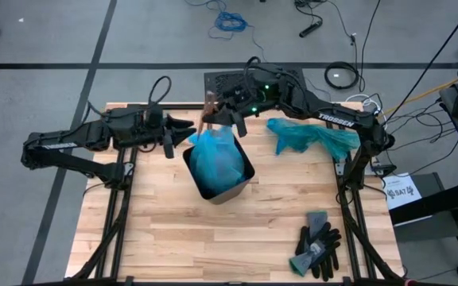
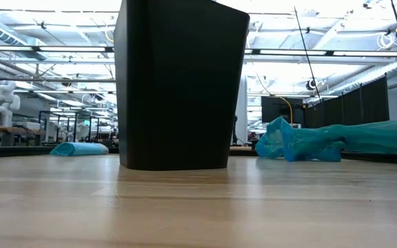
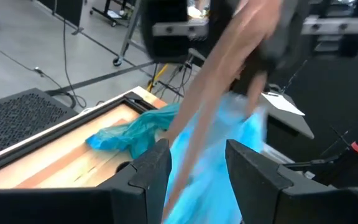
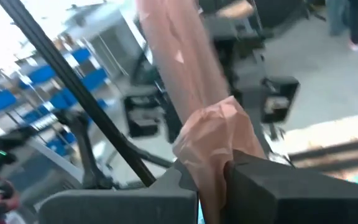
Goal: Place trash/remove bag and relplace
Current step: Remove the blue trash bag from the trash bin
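High view: the right gripper sits over the far rim of the black bin, clenched on the blue bag's brownish plastic drawstring that stands up from its fingers and leans toward the far edge of the table. In the right wrist view the same brownish drawstring is pinched between that arm's two dark fingers, crumpled where they squeeze it and running up and away as a stiff, flattened length. Directly below the right gripper, the pale blue bag fills the bin and bulges above its rim. The left gripper hovers just beside the bin's left side, well above the rim and close to the right gripper; its fingers stand apart with nothing between them, and seen from its wrist the brown strip crosses diagonally beyond them, with the blue bag behind it. Off to the right gripper's own right, a darker teal plastic bag lies stretched on the tabletop under that arm. A pair of black-and-grey gloves lies well away from both grippers, near the table's front right corner. In the low view the bin stands upright on the wood, the teal bag to its side
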Tool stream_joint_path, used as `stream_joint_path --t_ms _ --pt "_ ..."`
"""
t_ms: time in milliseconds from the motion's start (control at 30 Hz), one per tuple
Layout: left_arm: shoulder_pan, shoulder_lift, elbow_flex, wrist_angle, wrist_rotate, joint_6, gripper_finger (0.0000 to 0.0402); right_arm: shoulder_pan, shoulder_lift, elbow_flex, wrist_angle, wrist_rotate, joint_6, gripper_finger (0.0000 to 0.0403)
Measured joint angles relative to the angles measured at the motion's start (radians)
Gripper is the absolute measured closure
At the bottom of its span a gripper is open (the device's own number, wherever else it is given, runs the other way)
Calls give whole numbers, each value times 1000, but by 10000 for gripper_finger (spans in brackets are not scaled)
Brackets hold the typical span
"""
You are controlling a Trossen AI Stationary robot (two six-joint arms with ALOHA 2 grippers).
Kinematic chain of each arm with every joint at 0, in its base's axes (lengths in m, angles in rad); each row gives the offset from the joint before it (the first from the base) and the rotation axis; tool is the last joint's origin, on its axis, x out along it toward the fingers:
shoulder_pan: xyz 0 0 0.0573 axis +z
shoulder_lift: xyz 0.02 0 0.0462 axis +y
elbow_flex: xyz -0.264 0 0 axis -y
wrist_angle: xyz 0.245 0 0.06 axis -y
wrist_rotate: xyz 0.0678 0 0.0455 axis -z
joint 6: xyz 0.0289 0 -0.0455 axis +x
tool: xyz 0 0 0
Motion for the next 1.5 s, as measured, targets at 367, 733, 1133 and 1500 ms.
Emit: stream_joint_path --t_ms 367,733,1133,1500 --pt "0 -102 0 -103 -52 0 249 14 -1 263 47 121 -29 403" --pt "0 -118 0 -180 -52 0 250 -59 -24 442 258 205 -87 403" --pt "0 -119 0 -250 -52 -7 250 -142 -199 454 -239 633 -265 403" --pt "0 -126 1 -251 -51 -3 250 -31 -389 454 -970 1032 -77 403"
